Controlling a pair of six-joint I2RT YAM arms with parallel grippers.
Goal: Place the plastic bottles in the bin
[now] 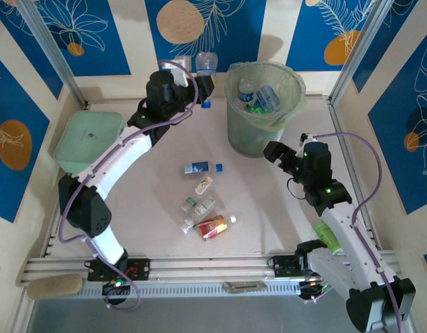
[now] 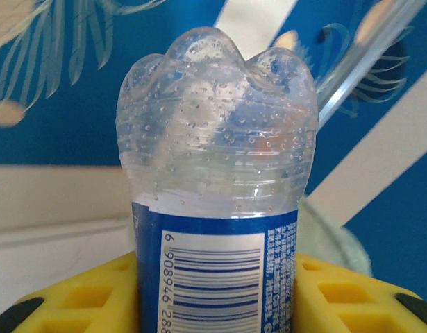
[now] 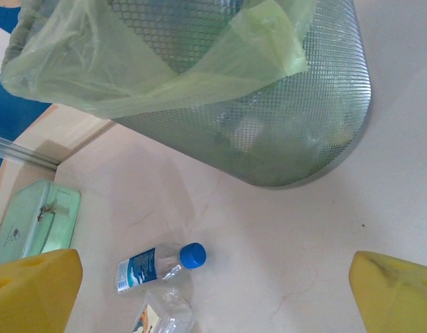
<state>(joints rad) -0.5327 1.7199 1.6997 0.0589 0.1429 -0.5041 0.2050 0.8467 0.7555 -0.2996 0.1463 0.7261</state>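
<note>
My left gripper (image 1: pixel 205 89) is raised at the back of the table, just left of the bin (image 1: pixel 249 135), and is shut on a clear plastic bottle (image 1: pixel 205 66) with a blue label. In the left wrist view that bottle (image 2: pixel 216 139) stands base-up between my yellow fingers (image 2: pixel 81 298). The bin, lined with a pale green bag, holds several bottles (image 1: pixel 260 97). On the table lie a blue-capped bottle (image 1: pixel 201 167), two crushed clear ones (image 1: pixel 204 185) (image 1: pixel 199 206) and a red-orange one (image 1: pixel 213 225). My right gripper (image 1: pixel 275 151) is open beside the bin (image 3: pixel 269 104), to the right of the blue-capped bottle (image 3: pixel 157 263).
A flat mint-green case (image 1: pixel 88 139) lies at the left edge of the table. A green bottle (image 1: pixel 326 236) lies by the right arm's lower link. Blue patterned walls and metal posts close in the back and sides.
</note>
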